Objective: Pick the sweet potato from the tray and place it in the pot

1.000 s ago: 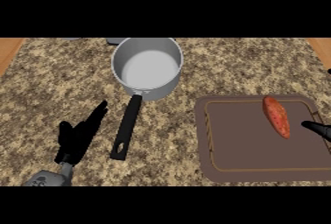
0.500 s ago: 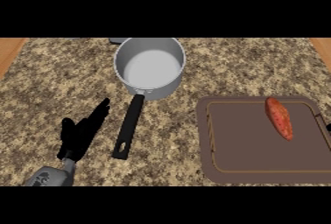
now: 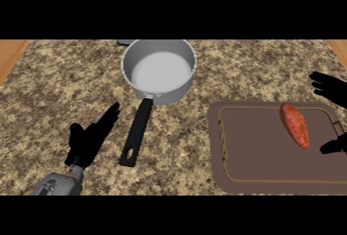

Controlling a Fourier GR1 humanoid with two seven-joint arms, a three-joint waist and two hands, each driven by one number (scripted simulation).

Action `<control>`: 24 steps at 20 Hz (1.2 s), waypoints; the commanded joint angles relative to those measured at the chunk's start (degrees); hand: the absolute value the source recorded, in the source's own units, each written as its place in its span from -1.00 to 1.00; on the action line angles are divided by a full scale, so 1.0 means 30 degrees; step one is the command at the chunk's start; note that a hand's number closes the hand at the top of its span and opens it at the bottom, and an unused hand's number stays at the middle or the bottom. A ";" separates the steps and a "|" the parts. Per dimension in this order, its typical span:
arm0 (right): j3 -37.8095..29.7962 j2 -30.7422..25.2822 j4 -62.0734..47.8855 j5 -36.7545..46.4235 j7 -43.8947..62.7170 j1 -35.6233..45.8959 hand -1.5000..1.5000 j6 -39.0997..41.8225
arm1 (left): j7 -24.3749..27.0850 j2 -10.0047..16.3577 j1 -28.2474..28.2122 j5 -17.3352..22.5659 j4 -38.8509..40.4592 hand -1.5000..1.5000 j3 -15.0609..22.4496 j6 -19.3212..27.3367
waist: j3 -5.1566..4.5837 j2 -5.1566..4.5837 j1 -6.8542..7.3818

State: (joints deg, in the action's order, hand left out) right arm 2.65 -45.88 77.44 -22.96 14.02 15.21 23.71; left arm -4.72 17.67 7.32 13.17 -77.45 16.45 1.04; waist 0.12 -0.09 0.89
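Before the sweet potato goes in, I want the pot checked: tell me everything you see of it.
The pot is round, silver-grey, metal-looking, upright, lidless and empty. Its long black handle, a hole at its end, points toward the robot. It stands on the speckled counter, left of the tray. The open left hand lies beside the handle, apart.

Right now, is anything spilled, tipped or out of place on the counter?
Nothing stands out. The pot stands upright and empty; the sweet potato lies whole on the tray. The left hand and the right hand are both open.
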 commanded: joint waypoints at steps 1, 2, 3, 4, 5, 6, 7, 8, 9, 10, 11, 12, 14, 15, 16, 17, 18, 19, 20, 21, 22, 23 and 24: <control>0.0746 0.0466 -0.2735 0.2298 -0.1785 0.0464 -1.00 0.1815 | 0.0019 -0.0248 -0.0064 -0.0250 0.0643 0.00 -0.0383 -0.0128 | -0.0027 -0.0039 -0.0081; 0.0953 0.1233 -0.1575 0.3038 -0.1922 -0.0461 -1.00 0.0904 | -0.0499 -0.0110 -0.0363 -0.0217 0.0114 0.00 -0.0541 -0.0231 | -0.0032 0.0012 -0.0200; 0.0362 0.0747 -0.3605 0.3266 -0.3129 -0.0024 -1.00 0.2080 | -0.1437 -0.0203 -0.0610 -0.0583 -0.1262 0.00 -0.0036 0.0118 | -0.0022 0.0006 -0.0116; 0.0089 0.0984 -0.3714 0.3440 -0.2171 0.0839 -1.00 0.1907 | 0.0251 -0.0717 -0.0773 -0.0845 0.0631 0.00 -0.0379 -0.0202 | -0.0036 -0.0001 -0.0173; -0.0157 0.1462 -0.3565 0.4172 -0.3351 0.0212 -1.00 0.1389 | 0.0694 -0.0477 -0.0324 -0.0839 0.1444 0.00 -0.0951 -0.0769 | -0.0037 0.0004 -0.0244; 0.0053 0.2046 -0.4172 0.4982 -0.3986 0.0205 -1.00 0.0775 | -0.0781 -0.0608 -0.0968 -0.0877 -0.0627 0.00 -0.0489 -0.0200 | -0.0029 0.0015 -0.0173; -0.0606 0.1642 -0.4238 0.4939 -0.5016 -0.0308 -1.00 0.0890 | -0.0890 -0.0663 0.0569 -0.0615 0.0460 0.00 -0.1176 -0.0552 | -0.0031 0.0009 -0.0284; -0.0963 0.1732 -0.5049 0.5121 -0.4622 0.0825 -1.00 0.1111 | -0.1043 -0.0631 -0.0201 -0.0834 -0.0152 0.00 -0.1146 -0.0539 | -0.0032 0.0012 -0.0201; -0.1249 0.1268 -0.6332 0.5445 -0.6396 0.0727 -1.00 0.1607 | -0.1717 -0.0589 -0.0693 -0.1113 -0.1479 0.00 -0.0501 -0.0328 | -0.0022 0.0007 -0.0131; -0.1237 0.1805 -0.8003 0.5877 -0.7223 0.1488 -1.00 0.1514 | -0.1108 -0.0636 0.0175 -0.0673 0.0160 0.00 -0.1234 -0.0964 | -0.0022 -0.0037 -0.0110; -0.0941 0.2387 -0.8786 0.6451 -0.7319 0.1824 -1.00 0.1449 | -0.1969 -0.0565 0.0426 -0.0603 -0.0576 0.00 -0.1561 -0.0844 | -0.0022 -0.0024 -0.0094; -0.1608 0.1920 -0.7665 0.6177 -0.6658 0.1620 -1.00 0.2127 | -0.0490 -0.1178 -0.0142 -0.1618 0.0845 0.00 -0.1295 -0.0878 | -0.0036 0.0007 -0.0224; -0.1844 0.1967 -0.9031 0.5961 -0.7739 0.1677 -1.00 0.2957 | 0.0163 -0.1155 -0.1494 -0.1810 -0.0112 0.00 -0.0901 -0.0923 | -0.0030 0.0000 -0.0140; -0.1771 0.2569 -0.8889 0.5614 -0.8064 0.1504 -1.00 0.3024 | -0.1318 -0.0503 -0.0271 -0.0875 -0.0241 0.00 -0.1915 -0.1389 | -0.0027 -0.0001 -0.0163; -0.2187 0.2336 -0.9548 0.5140 -0.8622 0.1316 -1.00 0.3762 | -0.0848 -0.0758 -0.0600 -0.1342 -0.0246 0.00 -0.1491 -0.1192 | -0.0024 -0.0006 -0.0165; -0.1896 0.3028 -0.9575 0.5423 -0.7881 0.2107 -1.00 0.3657 | -0.0520 -0.0939 -0.0673 -0.1347 0.0025 0.00 -0.1594 -0.1480 | -0.0031 -0.0002 -0.0154; -0.2558 0.2522 -1.0341 0.4772 -0.8660 0.2144 -1.00 0.4537 | -0.1513 -0.1232 -0.0231 -0.1708 -0.0740 0.00 -0.1409 -0.0565 | -0.0022 -0.0004 -0.0139; -0.2500 0.3191 -0.9642 0.4519 -0.8139 0.1958 -1.00 0.4322 | -0.0489 -0.1326 -0.1075 -0.1823 -0.0455 0.00 -0.1207 -0.0990 | -0.0033 0.0017 -0.0187; -0.2720 0.3472 -1.0222 0.4299 -0.8306 0.2098 -1.00 0.4362 | -0.0673 -0.1049 -0.1495 -0.1351 -0.1000 0.00 -0.1421 -0.1406 | -0.0029 0.0014 -0.0126; -0.3014 0.3098 -1.0799 0.4137 -0.8829 0.2137 -1.00 0.5151 | -0.0517 -0.0392 -0.0572 -0.0996 0.0030 0.00 -0.2444 -0.1979 | -0.0030 -0.0010 -0.0177; -0.2763 0.4298 -1.0012 0.4025 -0.8310 0.1734 -1.00 0.4340 | -0.1131 -0.1493 -0.0276 -0.1814 -0.0297 0.00 -0.1616 -0.0842 | -0.0034 0.0020 -0.0259; -0.3242 0.3543 -1.0995 0.3983 -0.9564 0.1104 -1.00 0.5261 | -0.1115 -0.1202 -0.1045 -0.1859 -0.0816 0.00 -0.1537 -0.1054 | -0.0025 0.0014 -0.0217; -0.3400 0.4008 -1.0856 0.3220 -0.7847 0.2331 -1.00 0.5409 | -0.1221 -0.2045 0.0118 -0.2157 0.0350 0.00 -0.1361 -0.0728 | -0.0037 0.0005 -0.0272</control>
State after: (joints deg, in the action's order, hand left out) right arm -5.70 -35.69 46.92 -10.38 -10.92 20.66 37.42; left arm -7.23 13.93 5.92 8.23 -78.91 11.66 -2.12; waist 0.13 0.05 0.27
